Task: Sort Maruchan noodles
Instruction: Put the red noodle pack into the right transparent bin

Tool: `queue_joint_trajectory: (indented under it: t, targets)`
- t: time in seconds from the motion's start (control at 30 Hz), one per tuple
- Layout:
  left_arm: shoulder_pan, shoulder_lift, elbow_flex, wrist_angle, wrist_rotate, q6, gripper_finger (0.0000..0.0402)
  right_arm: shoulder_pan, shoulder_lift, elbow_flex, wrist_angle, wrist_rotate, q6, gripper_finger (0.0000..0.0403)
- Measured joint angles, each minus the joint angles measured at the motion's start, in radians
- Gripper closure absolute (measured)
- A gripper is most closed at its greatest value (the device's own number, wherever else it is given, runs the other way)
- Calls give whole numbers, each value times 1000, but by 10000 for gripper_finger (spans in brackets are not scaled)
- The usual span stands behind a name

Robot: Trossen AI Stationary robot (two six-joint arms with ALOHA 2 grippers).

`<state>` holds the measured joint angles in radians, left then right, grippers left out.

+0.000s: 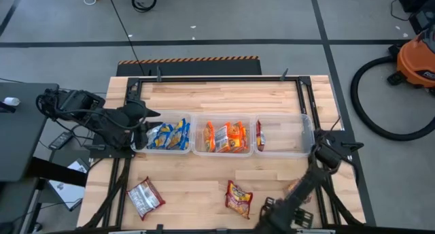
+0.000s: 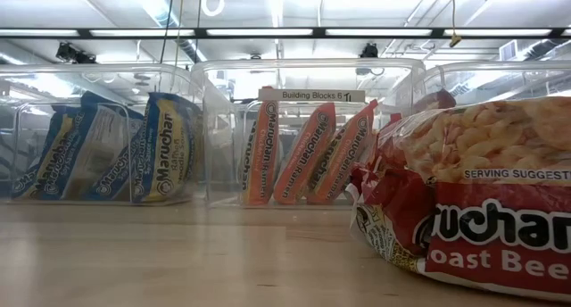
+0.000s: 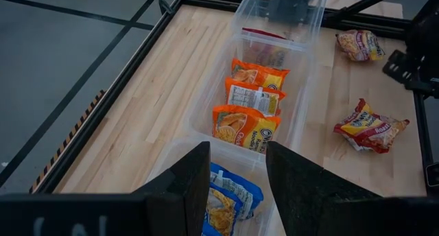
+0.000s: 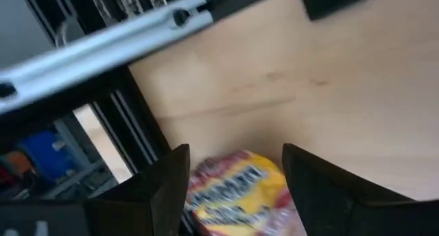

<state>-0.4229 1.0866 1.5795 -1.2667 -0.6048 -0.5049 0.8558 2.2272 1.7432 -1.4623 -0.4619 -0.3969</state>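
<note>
Three clear bins stand in a row across the table's middle. The left bin (image 1: 178, 118) holds blue Maruchan packets (image 3: 230, 198), the middle bin (image 1: 224, 118) orange ones (image 3: 248, 126), and the right bin (image 1: 289, 135) one red packet (image 1: 259, 135). Loose packets lie flat on the wood near the front edge: a red-and-silver one (image 1: 145, 197), a red-and-yellow one (image 1: 238, 198) and another (image 4: 236, 191) at the right. My right gripper (image 4: 236, 154) is open, its fingers either side of that last packet. My left gripper (image 3: 238, 148) hangs open above the blue bin, holding nothing. My right gripper comes down slanting over the right-hand packet's end (image 4: 226, 171), which lies flat on the table between the two open fingers. Whether either finger touches the packet, I cannot tell.
A black metal frame (image 1: 224, 77) runs round the table, and its rail (image 4: 103, 44) passes close to my right gripper at the table's edge. Bare wood lies behind the bins and between the loose packets. A red packet (image 2: 482, 191) fills the low view's right foreground.
</note>
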Motion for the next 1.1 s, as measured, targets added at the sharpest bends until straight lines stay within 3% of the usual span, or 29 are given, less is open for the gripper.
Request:
queue_joint_trajectory:
  t: [0.37,0.87,1.1]
  targets:
    - [0,0,0,0,0,0,253,-79,0,-57,31,-34,-354,181]
    - [0,0,0,0,0,0,253,-72,1,-280,62,-9,-433,187]
    - [0,0,0,0,0,0,253,-68,1,-313,47,15,-437,247]
